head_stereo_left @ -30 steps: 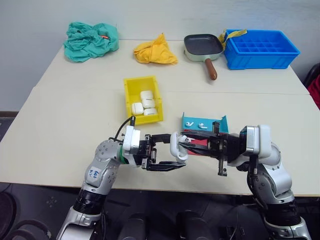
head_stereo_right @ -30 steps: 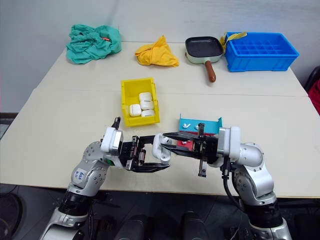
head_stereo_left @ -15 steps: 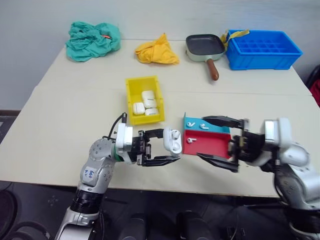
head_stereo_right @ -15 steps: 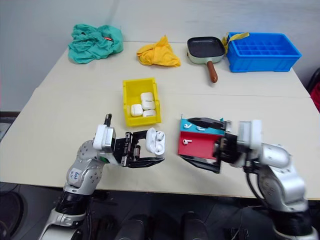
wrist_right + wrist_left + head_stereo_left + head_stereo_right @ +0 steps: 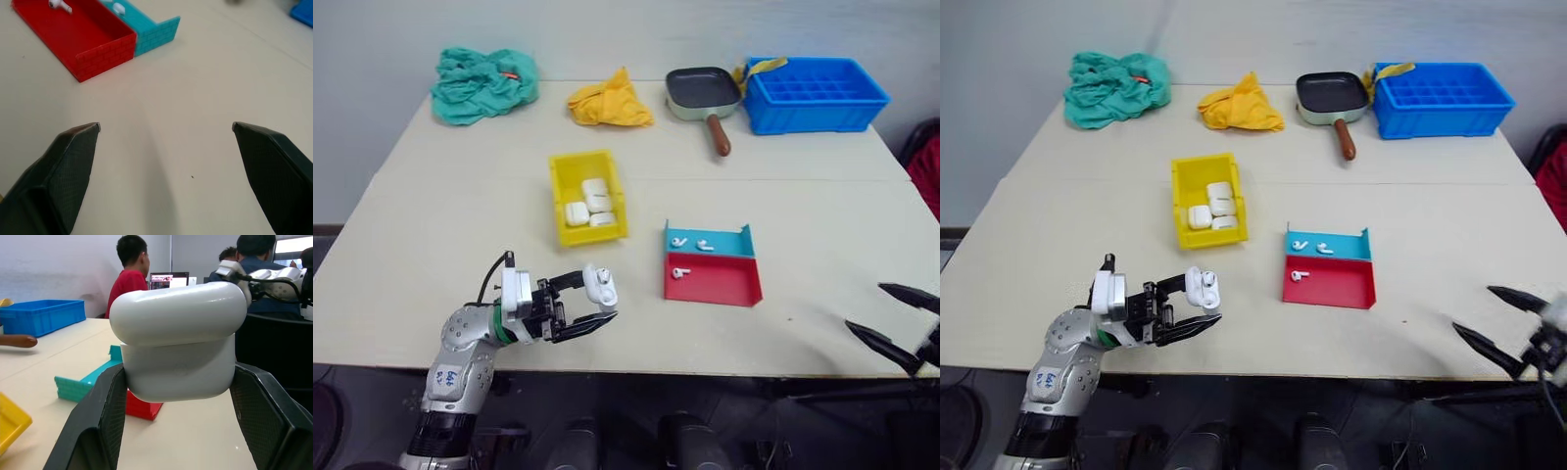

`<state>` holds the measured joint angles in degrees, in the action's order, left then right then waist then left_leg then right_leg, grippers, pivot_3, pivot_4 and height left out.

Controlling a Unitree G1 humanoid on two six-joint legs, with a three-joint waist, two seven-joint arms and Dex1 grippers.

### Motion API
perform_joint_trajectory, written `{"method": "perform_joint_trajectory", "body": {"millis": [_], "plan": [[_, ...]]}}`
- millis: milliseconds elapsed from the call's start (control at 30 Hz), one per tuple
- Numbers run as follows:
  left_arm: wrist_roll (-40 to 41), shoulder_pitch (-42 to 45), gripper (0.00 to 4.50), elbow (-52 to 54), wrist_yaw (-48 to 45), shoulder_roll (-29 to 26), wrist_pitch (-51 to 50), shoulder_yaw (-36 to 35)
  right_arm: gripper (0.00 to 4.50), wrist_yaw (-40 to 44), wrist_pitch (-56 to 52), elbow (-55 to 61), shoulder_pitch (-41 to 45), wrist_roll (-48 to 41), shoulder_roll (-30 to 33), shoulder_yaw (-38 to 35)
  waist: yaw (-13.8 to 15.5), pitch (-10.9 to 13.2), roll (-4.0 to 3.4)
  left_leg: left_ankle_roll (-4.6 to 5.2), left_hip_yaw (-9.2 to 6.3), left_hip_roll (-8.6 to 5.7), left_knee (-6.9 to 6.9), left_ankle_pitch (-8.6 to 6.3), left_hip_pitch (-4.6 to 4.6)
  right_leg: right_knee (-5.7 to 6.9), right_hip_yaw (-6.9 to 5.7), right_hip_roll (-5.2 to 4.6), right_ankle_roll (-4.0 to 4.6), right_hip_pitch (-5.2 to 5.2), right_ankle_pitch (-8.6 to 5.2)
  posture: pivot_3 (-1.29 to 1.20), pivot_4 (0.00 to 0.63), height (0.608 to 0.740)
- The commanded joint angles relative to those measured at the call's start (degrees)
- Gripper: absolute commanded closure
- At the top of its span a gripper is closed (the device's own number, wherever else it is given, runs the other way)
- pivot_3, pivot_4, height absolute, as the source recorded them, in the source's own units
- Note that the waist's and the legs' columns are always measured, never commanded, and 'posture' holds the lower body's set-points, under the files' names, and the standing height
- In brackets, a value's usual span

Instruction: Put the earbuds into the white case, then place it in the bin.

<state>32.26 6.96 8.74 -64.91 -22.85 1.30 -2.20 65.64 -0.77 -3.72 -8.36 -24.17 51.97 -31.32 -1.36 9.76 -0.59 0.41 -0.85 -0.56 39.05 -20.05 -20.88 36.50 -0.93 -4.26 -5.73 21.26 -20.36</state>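
The left gripper point(image 5: 590, 305) is clamped on the case point(image 5: 599, 285), holding it off the desk point(image 5: 460, 245) near the front edge with the lid open, still to be carried to the bin point(image 5: 558, 191) just beyond, where four other cases already lie. The right gripper point(image 5: 897, 321) hangs at the desk's right front edge with its fingers spread wide and nothing between them, probably clear of the work. Earbuds point(image 5: 702, 245) lie in the teal tray point(image 5: 744, 240) and one in the red tray point(image 5: 724, 284).
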Motion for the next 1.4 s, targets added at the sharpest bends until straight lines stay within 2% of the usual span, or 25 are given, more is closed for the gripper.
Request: {"method": "perform_joint_trajectory", "body": {"millis": [33, 167, 300, 400, 433, 467, 567, 767, 1400], "plan": [[0.2, -0.2, 1.76, 2.3, 0.9, 0.0, 0.7, 0.0, 0.04, -6.4, -13.9, 10.3, 13.3, 0.9, 4.7, 10.0, -0.5, 0.0, 0.01, -0.05, 0.00, 0.01, 0.00, 0.02, 0.08, 0.07, 0.01, 0.01, 0.00, 0.00, 0.00, 0.00, 0.150, 0.740], [0.4, 0.1, 1.76, 2.5, 1.5, 0.3, 0.7, 0.5, 0.04, -2.4, -21.8, 12.4, 29.6, 5.0, 7.7, 24.7, 0.1, 0.0, -0.01, -0.16, -0.12, 0.03, -0.09, 0.05, 0.13, 0.26, -0.08, 0.03, 0.08, 0.15, -0.04, 0.00, 0.150, 0.740], [0.6, 0.6, 1.76, 2.7, 1.1, 0.6, 0.3, 1.7, 0.04, 0.2, -32.9, 7.2, 48.5, 7.5, 3.4, 37.7, 1.4, 0.0, 0.03, -0.14, -0.28, 0.01, 0.00, 0.00, -0.34, 0.10, -0.21, -0.02, 0.09, 0.42, -0.04, 0.00, 0.150, 0.740], [0.3, 0.8, 1.76, 2.7, 1.2, 0.1, -0.3, 2.2, 0.56, 2.4, -33.0, 1.4, 55.6, 11.5, 0.8, 43.9, 1.9, 0.1, 0.04, -0.06, -0.33, -0.09, 0.02, -0.05, -0.40, 0.03, -0.30, -0.14, 0.08, 0.42, -0.04, 0.00, 0.150, 0.740], [0.1, 0.8, 1.76, 2.6, 0.9, -0.2, -0.3, 2.4, 0.98, 3.3, -32.1, -0.7, 57.3, 12.9, 0.2, 45.7, 2.1, 0.1, 0.04, -0.03, -0.38, -0.16, 0.00, -0.06, -0.42, 0.02, -0.32, -0.19, 0.08, 0.42, -0.04, 0.00, 0.150, 0.740], [-0.1, 0.9, 1.76, 2.5, 0.7, -0.4, -0.2, 2.6, 1.21, 3.9, -31.5, -2.1, 58.3, 13.8, -0.3, 46.7, 2.1, 0.1, 0.05, 0.01, -0.39, -0.17, -0.01, -0.08, -0.42, 0.02, -0.33, -0.20, 0.08, 0.42, -0.04, 0.00, 0.150, 0.740], [0.3, 0.7, 1.76, 2.7, 1.0, -0.4, -0.1, 2.3, 2.27, 4.6, -27.5, -10.0, 62.5, 18.9, -2.8, 50.7, 2.0, 0.1, 0.05, 0.07, -0.38, -0.26, -0.01, -0.12, -0.44, 0.01, -0.34, -0.26, 0.07, 0.43, -0.04, 0.00, 0.150, 0.740], [0.2, -0.4, 1.76, 3.6, 1.8, 0.1, 0.3, 2.3, 2.27, 7.3, -22.7, -19.1, 67.3, 24.4, -6.8, 54.3, 1.1, 0.1, 0.05, 0.06, -0.37, -0.27, 0.00, -0.11, -0.43, 0.05, -0.40, -0.25, 0.06, 0.44, -0.03, 0.00, 0.150, 0.740], [-0.5, -1.3, 1.76, 4.4, 3.1, 1.0, 1.1, 3.9, 2.27, 11.6, -18.2, -33.2, 73.4, 35.7, -14.6, 58.8, 1.0, 0.1, 0.04, 0.03, -0.37, -0.27, 0.04, -0.10, -0.42, 0.30, -0.40, -0.26, 0.06, 0.52, -0.03, 0.00, 0.150, 0.740]]}}
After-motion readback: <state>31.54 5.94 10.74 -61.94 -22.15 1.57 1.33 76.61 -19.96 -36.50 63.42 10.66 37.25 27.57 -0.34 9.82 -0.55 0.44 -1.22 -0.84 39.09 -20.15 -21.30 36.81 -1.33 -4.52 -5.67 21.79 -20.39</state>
